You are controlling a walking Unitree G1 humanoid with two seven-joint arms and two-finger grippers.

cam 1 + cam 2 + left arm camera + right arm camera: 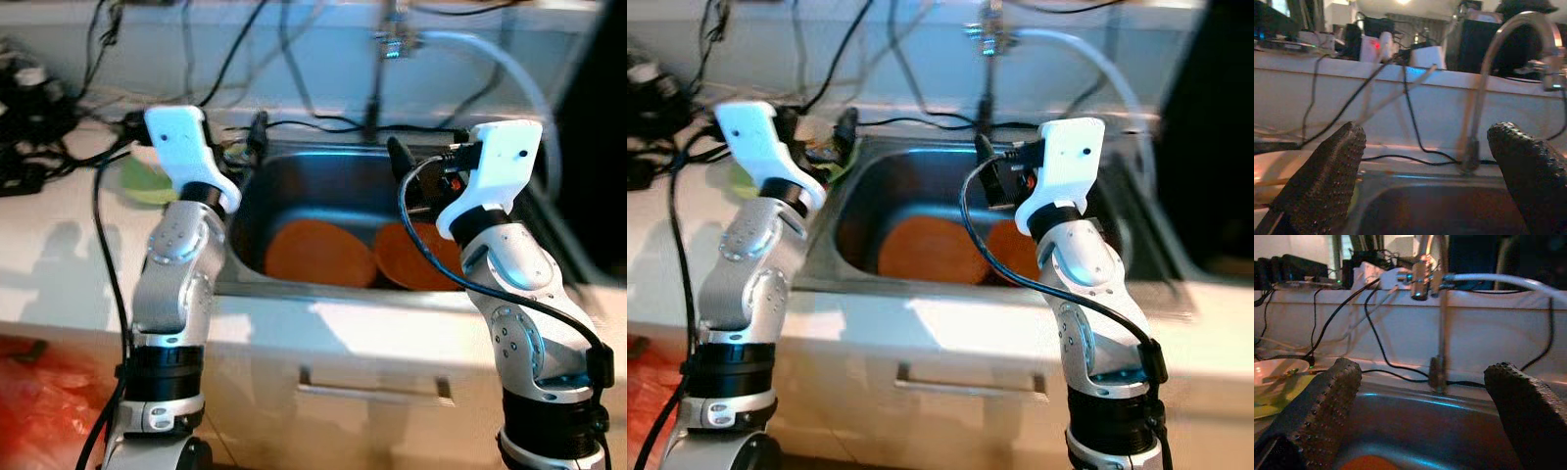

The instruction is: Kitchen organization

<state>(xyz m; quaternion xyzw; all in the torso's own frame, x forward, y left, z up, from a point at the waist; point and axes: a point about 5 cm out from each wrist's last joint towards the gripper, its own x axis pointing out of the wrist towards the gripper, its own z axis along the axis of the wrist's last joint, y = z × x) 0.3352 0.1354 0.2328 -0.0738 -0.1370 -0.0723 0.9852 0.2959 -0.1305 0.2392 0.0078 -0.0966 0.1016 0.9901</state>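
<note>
I use the sink [257, 201] as my landmark. It is a steel basin set into a white counter [59, 259], directly ahead of me. Two round orange plates [319, 253] lie flat on the sink's bottom, side by side, their edges meeting or overlapping; I cannot tell which.

Left gripper [1427, 181]: I hold it above the sink's left rim, aimed at the back wall. Its fingers [1327, 176] are spread wide with nothing between them.

Right gripper [1425, 416]: I hold it over the sink's right half, above the plates. Its fingers [1322, 406] are likewise spread and empty.

The faucet [1439, 328] rises behind the sink's back rim, with a white hose [500, 64] arching off to the right. Black cables [304, 122] trail along the back rim. A green and white dish [1276, 374] sits on the counter just left of the sink.
</note>
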